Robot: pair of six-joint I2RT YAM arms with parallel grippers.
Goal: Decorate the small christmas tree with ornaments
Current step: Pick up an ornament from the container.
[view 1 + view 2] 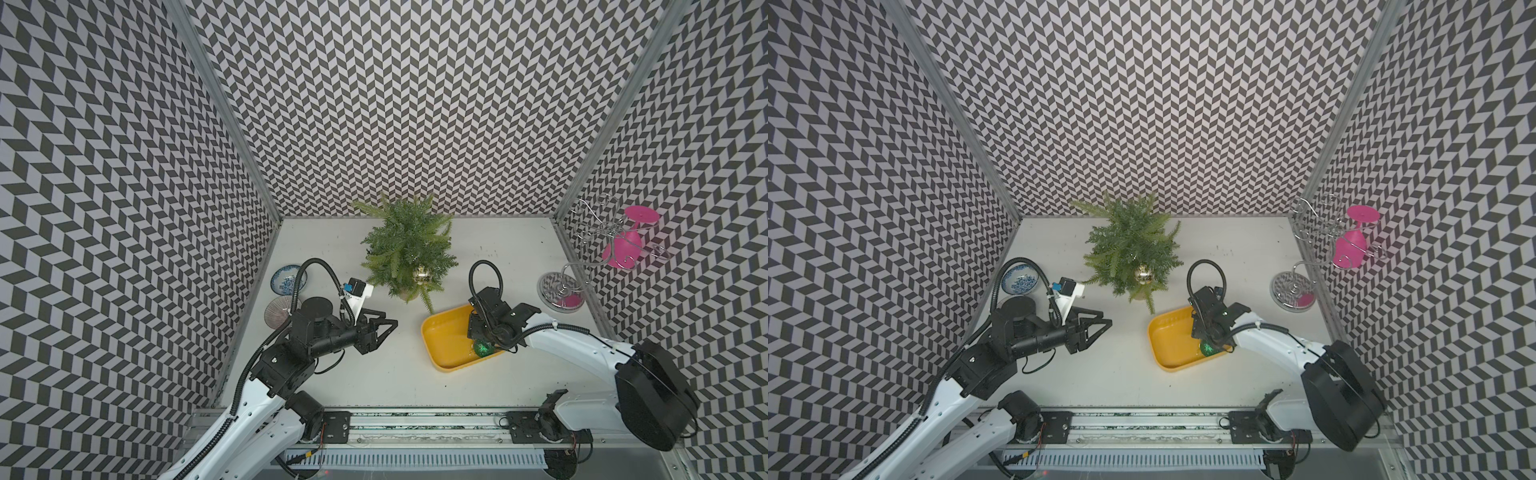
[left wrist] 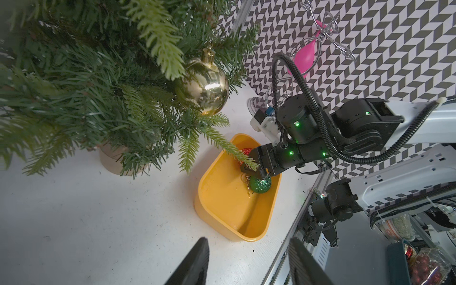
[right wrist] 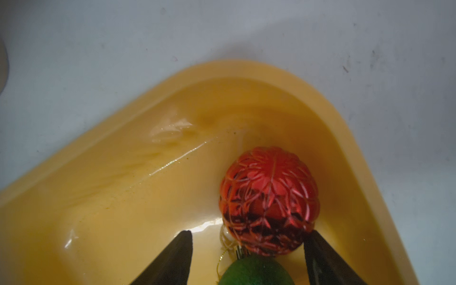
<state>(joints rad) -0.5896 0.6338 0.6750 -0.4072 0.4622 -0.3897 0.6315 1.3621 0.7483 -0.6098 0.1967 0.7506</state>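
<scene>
Top views: the small christmas tree (image 1: 409,245) is seen upright near the middle of the white surface (image 1: 374,382), its base well away from the rear wall. Its feathery, fern-like branches spread over a pale base. The gold ornament (image 1: 421,275), smooth and mirror-bright, is hung on the tree's front side. A yellow tray (image 1: 424,332) of glossy plastic with rounded corners is set just in front and to the right, with one low frond reaching over its rim. The glittery green ornament (image 1: 483,348) is seen in the tray under the right wrist. The left fingers (image 1: 384,319) are held over bare surface, well apart from the tray. Open room is left between tray and front rail. Two patterned bowls (image 1: 286,278) are noted at the left edge, and a wire rack (image 1: 561,286) carrying a pink goblet (image 1: 627,245) at the right. The walls are papered in black-and-white chevrons.

Left wrist: the left fingers (image 2: 195,264) are seen partly spread, with nothing between them. The right fingers (image 2: 254,172) reach into the tray just above the green ornament (image 2: 260,183). The red ornament (image 2: 246,151) is mostly hidden by a frond.

Right wrist: the right fingers (image 3: 177,254) are seen parted, gripping nothing. The red ornament (image 3: 269,199), embossed with a lattice, lies in the tray's rounded corner, seemingly touching one tip. The green ornament (image 3: 256,271) lies between the fingers with gaps on both sides.
</scene>
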